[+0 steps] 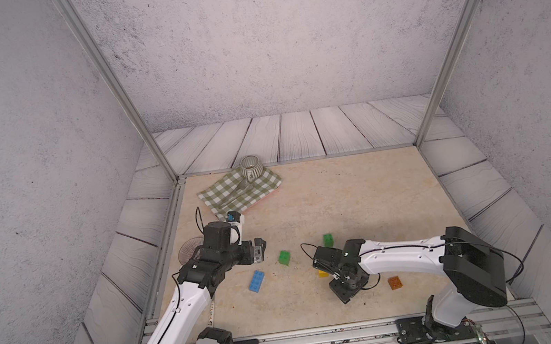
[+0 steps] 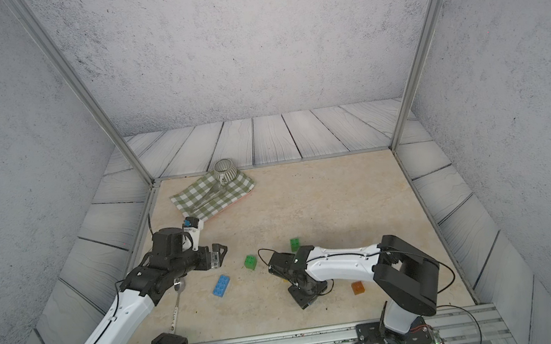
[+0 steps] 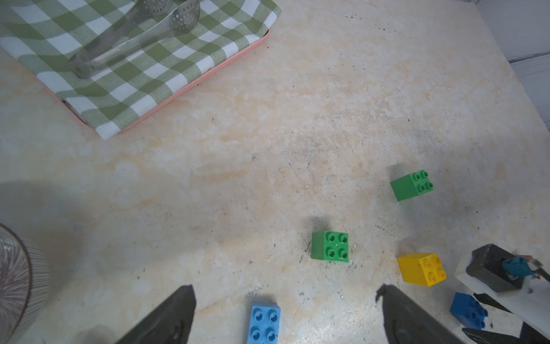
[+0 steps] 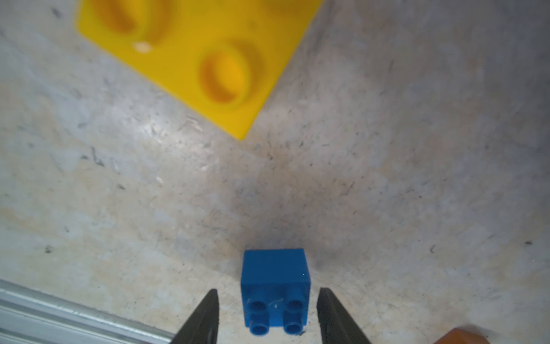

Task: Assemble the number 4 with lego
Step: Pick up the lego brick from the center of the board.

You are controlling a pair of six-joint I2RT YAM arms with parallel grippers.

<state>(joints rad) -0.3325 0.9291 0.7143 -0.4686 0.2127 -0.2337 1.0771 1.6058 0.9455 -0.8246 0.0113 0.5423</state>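
Right now I'm at the first pick: my right gripper (image 4: 266, 293) straddles the small dark-blue studded plastic brick (image 4: 275, 277) on the beige tabletop (image 4: 387, 178), jaws part-closed w/ a sliver of gap each side, so nothing grasped yet; my left gripper (image 3: 285, 290) hangs wide open & empty over the longer light-blue brick (image 3: 264, 321). No number 4 exists yet; the yellow brick (image 3: 421, 269) sits near the dark-blue one, while the nearer green brick (image 3: 329, 246), farther green brick (image 3: 412, 185) & orange-brown square brick (image 1: 394, 282) lie loose, all apart. Next, I reckon: pinch squarely on the side walls, lift straight, then seat it on a partner brick w/o nudging the yellow.
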